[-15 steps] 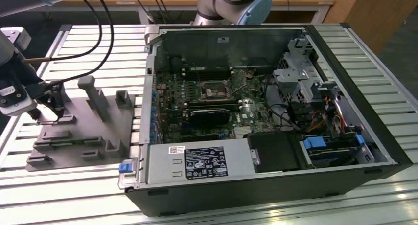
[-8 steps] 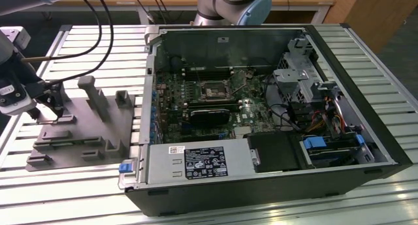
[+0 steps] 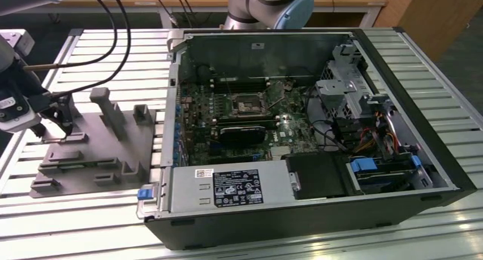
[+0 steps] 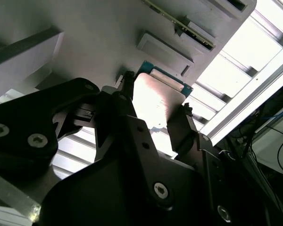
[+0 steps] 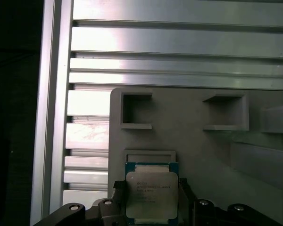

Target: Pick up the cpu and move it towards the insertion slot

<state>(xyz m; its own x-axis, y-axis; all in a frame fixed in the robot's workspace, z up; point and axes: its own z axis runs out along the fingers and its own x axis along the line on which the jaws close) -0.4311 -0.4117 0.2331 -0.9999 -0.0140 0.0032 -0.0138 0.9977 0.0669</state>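
Gripper (image 5: 150,185) clasps the cpu (image 5: 152,195); the exterior view shows the insertion slot (image 3: 248,105).

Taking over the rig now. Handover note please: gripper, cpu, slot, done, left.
Gripper: shut on the cpu, fingers on two opposite edges, above the grey fixture plate at the exterior view's left.
Insertion slot: on the circuit board inside the open computer case, well apart from the gripper.
Done: cpu gripped. I cannot tell if it is lifted clear of the plate.
Left: the move to the slot.
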